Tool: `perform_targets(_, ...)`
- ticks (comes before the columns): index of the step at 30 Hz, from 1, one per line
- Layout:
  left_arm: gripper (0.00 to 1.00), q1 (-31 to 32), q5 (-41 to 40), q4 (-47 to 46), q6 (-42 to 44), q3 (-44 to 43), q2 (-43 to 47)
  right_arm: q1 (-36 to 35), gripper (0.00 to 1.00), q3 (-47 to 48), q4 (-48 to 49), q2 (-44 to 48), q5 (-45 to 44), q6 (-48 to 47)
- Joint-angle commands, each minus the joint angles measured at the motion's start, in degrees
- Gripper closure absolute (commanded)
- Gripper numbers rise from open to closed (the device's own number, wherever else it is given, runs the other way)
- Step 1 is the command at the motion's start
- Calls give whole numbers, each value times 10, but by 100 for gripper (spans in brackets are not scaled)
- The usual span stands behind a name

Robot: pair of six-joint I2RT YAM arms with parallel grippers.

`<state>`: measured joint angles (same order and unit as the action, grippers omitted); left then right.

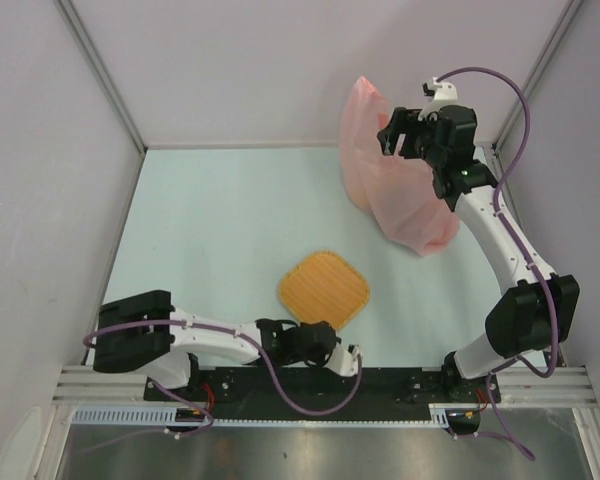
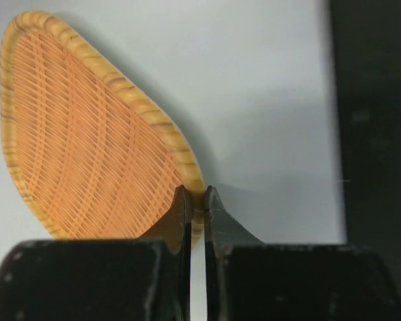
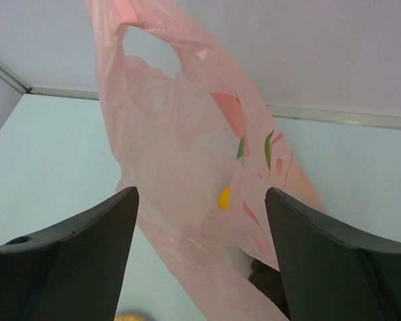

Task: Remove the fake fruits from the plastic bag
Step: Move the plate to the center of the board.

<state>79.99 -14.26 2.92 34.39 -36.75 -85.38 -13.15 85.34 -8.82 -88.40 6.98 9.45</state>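
The pink plastic bag [image 1: 395, 195] stands crumpled at the back right of the table, one loop handle [image 3: 147, 40] sticking up. A yellow fruit [image 3: 224, 198] shows through its thin film, and something dark [image 3: 264, 278] sits at its lower edge; the other fake fruits are hidden. My right gripper [image 1: 400, 135] hovers over the bag's top, open. In the right wrist view the right gripper [image 3: 202, 192] has its fingers wide apart, with the bag beyond the gap. My left gripper [image 1: 352, 358] lies low at the near edge, shut on a woven tray's rim.
A woven orange-tan tray [image 1: 323, 290] lies flat at the table's middle front. Its near corner [image 2: 197, 194] is pinched between my left fingertips. A yellow-orange sliver [image 3: 130, 315] at the bottom of the right wrist view is too cut off to identify. Grey walls enclose the table.
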Motion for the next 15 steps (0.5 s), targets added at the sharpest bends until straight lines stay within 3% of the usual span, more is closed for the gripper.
perform_targets(1, 100, 82, 122, 59, -30, 28, 14, -7, 18, -3, 16, 35, 10, 7)
perform_targets(5, 98, 112, 138, 103, -10, 18, 14, -16, 18, -6, 12, 44, 12, 3)
perform_targets(6, 89, 113, 161, 111, -5, 16, 13, -18, 18, -7, 10, 46, 13, 2)
perform_targets(7, 25, 112, 169, 115, 2, 16, 12, -19, 18, -10, 9, 49, 14, 2)
perform_targets(8, 0, 112, 163, 112, -2, 17, 14, -20, 18, -11, 8, 55, 15, 2)
perform_targets(11, 0, 101, 145, 128, -5, 0, 20, -20, 18, -11, 5, 73, 15, 2)
perform_targets(14, 0, 56, 146, 176, -32, -59, 76, -16, 17, 3, -20, 102, 23, -4)
perform_targets(15, 0, 40, 152, 223, -48, -116, 82, -15, 16, 7, -29, 111, 27, -7)
